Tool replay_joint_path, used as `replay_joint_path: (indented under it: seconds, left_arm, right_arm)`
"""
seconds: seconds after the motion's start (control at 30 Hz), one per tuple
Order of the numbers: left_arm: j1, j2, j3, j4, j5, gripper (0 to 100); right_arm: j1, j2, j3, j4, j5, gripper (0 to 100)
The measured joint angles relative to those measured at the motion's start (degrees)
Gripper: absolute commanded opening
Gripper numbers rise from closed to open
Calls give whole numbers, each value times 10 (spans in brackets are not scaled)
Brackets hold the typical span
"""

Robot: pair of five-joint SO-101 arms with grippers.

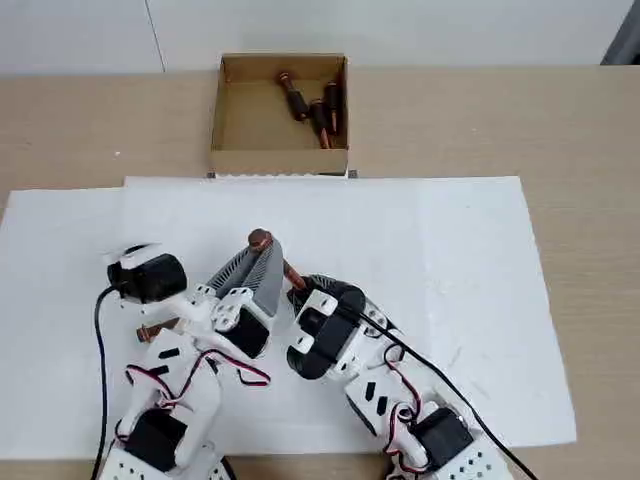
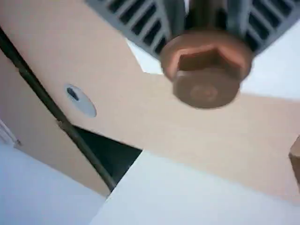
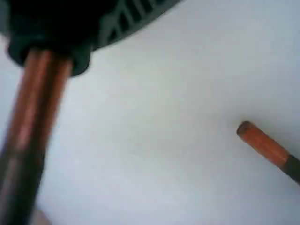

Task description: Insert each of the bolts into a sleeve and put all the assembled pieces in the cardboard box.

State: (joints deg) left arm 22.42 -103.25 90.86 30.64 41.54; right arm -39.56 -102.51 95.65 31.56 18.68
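The left gripper (image 1: 262,250) is clenched on a bolt (image 2: 204,70), whose hex head pokes out past the grey fingers. The right gripper (image 1: 303,288) grasps a sleeve (image 3: 35,117). Both are well apart from the cardboard box (image 1: 250,120), which holds assembled pieces (image 1: 312,105).

Bright, even light, with only soft shadows.

Light wood table (image 1: 580,120), white paper sheets (image 1: 450,250) over it, pale wall (image 1: 400,25) behind, perhaps panelled.
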Motion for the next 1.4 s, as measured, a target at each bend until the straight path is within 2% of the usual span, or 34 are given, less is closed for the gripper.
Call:
replay_joint_path:
  seconds: [0.23,0.43,0.73,0.8,1.0,1.4]
  left_arm:
    - [14,-4,25,-2,1,6]
    - [74,-4,25,76,0,6]
    - [89,-9,2,146,-3,9]
    - [89,-9,2,148,-19,37]
    - [75,-9,2,155,-45,214]
    - [40,-4,-4,191,-109,225]
  right_arm:
    - [1,2,0,1,0,4]
    - [0,2,0,-18,0,4]
    - [-1,4,0,-26,24,4]
    - [-1,4,0,-26,24,4]
    - [3,4,0,-26,24,4]
    - [2,4,1,-31,25,4]
